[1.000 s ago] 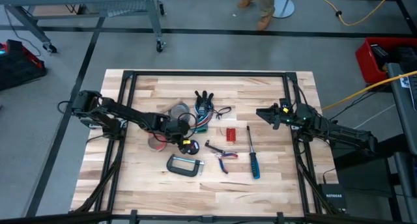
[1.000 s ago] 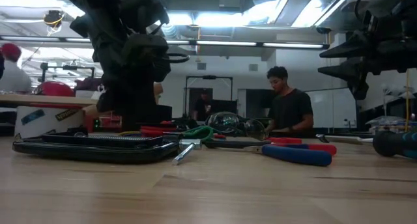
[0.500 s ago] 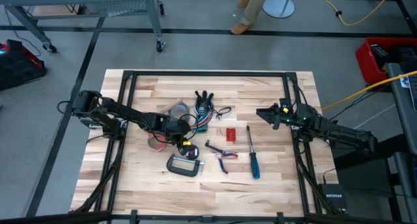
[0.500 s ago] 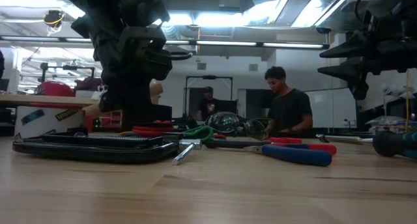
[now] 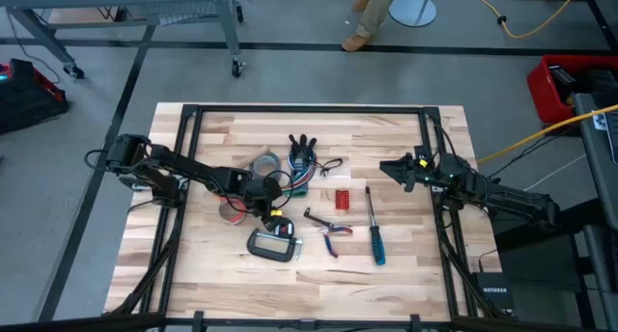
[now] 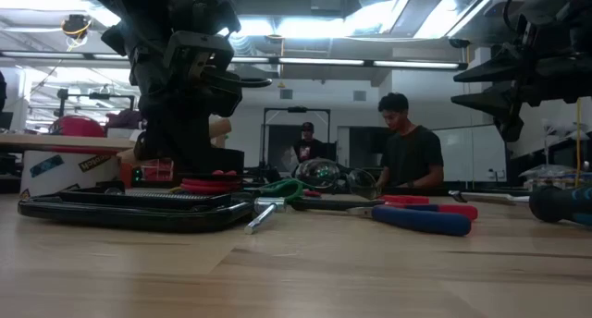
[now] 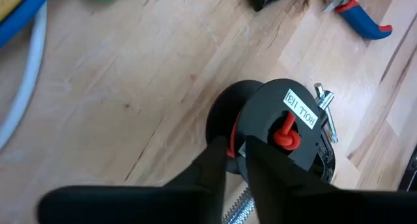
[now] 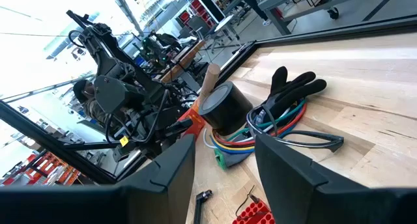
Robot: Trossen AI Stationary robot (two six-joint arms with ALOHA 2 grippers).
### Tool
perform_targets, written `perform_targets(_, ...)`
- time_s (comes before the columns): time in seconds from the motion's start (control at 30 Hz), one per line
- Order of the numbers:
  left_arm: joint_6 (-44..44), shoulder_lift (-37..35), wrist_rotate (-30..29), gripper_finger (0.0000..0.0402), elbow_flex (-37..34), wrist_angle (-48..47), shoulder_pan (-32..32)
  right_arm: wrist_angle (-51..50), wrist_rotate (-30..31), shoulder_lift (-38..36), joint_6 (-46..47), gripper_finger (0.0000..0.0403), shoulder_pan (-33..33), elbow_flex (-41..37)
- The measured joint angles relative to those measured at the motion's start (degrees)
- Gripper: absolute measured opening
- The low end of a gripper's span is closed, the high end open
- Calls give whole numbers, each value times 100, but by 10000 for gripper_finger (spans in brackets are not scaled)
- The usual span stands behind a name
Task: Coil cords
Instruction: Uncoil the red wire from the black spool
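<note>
At red cord [image 7: 229, 146] on black spool [image 7: 287, 129], left claw [image 7: 236, 160] slightly open, right claw [image 8: 225, 160] spread apart, idle

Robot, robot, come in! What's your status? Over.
Left gripper at the red cord spool. Right gripper idle, jaws open. Clamp right beside spool.

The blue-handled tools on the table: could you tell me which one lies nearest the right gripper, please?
The blue-handled screwdriver: it lies straight, closest to the right gripper; the blue-handled pliers sit farther towards the C-clamp.
</note>
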Motion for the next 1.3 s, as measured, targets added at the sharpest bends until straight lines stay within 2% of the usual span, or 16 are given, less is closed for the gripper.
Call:
perform_targets(0.2, -270, 0, 374, 126, 0, 9, -7, 0, 0, 0, -1, 166, 0, -1)
perform_targets(0.4, -532, 42, 401, 138, 0, 274, -213, -1, 0, 0, -1, 166, 0, 0)
perform_targets(0.73, -778, 417, 387, 114, 0, 785, -326, 0, -2, 0, -2, 166, 0, -1)
perform_targets(1.07, -401, 540, 363, 9, 13, 1572, -330, -2, -2, 1, -1, 166, 0, 0)
perform_targets(1.3, -322, 524, 266, 2, 4, 1911, -310, -1, -2, 1, -1, 166, 0, -1)
